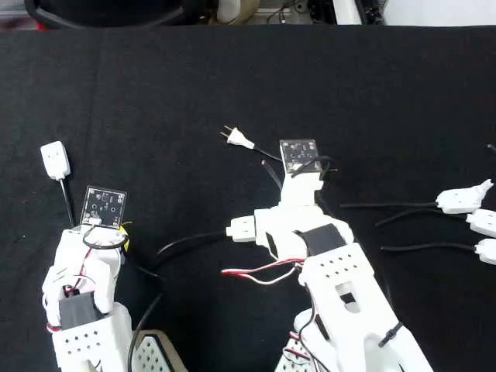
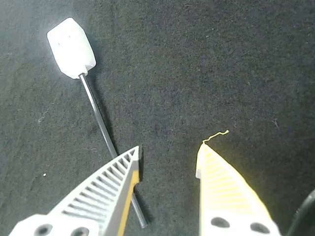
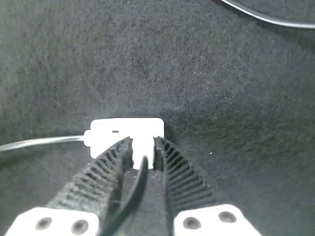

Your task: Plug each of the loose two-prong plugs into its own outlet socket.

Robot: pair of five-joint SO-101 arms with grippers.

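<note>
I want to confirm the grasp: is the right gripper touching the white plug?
Touching. In the right wrist view the right gripper is shut on the white plug, its fingers pressed against both sides with no gap.

No word, number or sign can be read anywhere. The left arm's board (image 1: 104, 205) and the right arm's board (image 1: 299, 155) carry pale specks too small to make out. The white socket (image 3: 125, 132) bears one short dark dash, no letter. The plug (image 3: 143, 150) touching it, and the second socket (image 2: 71, 48) near the table's (image 1: 372, 93) left edge, show nothing legible.
</note>
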